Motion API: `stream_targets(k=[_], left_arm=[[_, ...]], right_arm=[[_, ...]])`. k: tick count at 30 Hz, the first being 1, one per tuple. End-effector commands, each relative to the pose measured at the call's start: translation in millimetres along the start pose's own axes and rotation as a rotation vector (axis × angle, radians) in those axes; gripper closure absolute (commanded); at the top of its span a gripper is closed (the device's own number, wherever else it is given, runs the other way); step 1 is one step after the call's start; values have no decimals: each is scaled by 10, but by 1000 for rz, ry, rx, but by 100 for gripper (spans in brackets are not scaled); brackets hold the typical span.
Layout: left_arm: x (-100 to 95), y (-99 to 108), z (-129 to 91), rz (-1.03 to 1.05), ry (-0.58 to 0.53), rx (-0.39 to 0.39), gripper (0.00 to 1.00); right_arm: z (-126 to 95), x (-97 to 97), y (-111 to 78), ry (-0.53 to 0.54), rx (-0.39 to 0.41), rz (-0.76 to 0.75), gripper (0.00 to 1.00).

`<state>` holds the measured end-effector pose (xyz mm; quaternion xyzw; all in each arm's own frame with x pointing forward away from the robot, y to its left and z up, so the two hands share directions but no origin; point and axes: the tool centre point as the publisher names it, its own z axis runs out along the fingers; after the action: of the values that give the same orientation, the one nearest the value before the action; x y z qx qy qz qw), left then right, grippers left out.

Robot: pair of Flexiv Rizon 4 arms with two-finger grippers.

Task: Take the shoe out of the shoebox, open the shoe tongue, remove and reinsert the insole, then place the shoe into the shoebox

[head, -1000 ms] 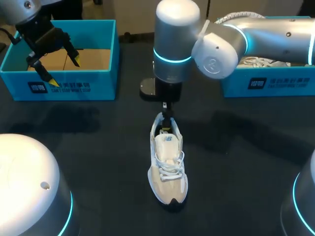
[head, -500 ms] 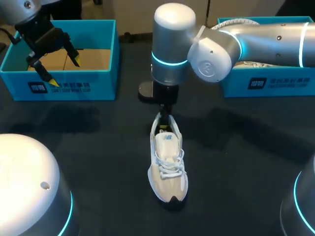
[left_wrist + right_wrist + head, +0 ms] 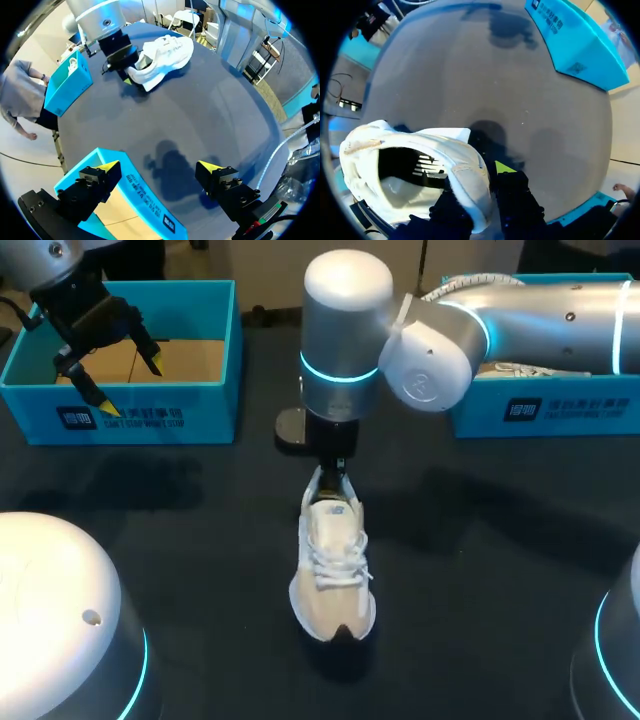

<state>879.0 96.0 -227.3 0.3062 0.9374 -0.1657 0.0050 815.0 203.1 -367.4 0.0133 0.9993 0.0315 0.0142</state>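
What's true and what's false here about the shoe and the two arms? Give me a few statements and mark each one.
1. The shoe stands on the table, outside both boxes. True.
2. The left fingers hold the insole. False: they are open and empty, above the left shoebox.
3. The right fingers pinch the shoe at its heel. True.
4. The shoe's toe points toward the boxes. False: its heel faces the boxes and its toe points back toward the robot.
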Motion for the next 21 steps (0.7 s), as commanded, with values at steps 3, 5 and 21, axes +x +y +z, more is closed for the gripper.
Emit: stream_targets(k=[3, 5, 21], left_arm=[[-1, 2, -3, 1, 3, -2, 0], [-1, 2, -3, 1, 3, -2, 0], [-1, 2, -3, 1, 3, -2, 0]], right_arm=[[-764, 63, -275, -60, 37, -6, 100], [-972, 34, -375, -80, 61, -1, 100], [-1897, -188, -738, -133, 137, 4, 100]])
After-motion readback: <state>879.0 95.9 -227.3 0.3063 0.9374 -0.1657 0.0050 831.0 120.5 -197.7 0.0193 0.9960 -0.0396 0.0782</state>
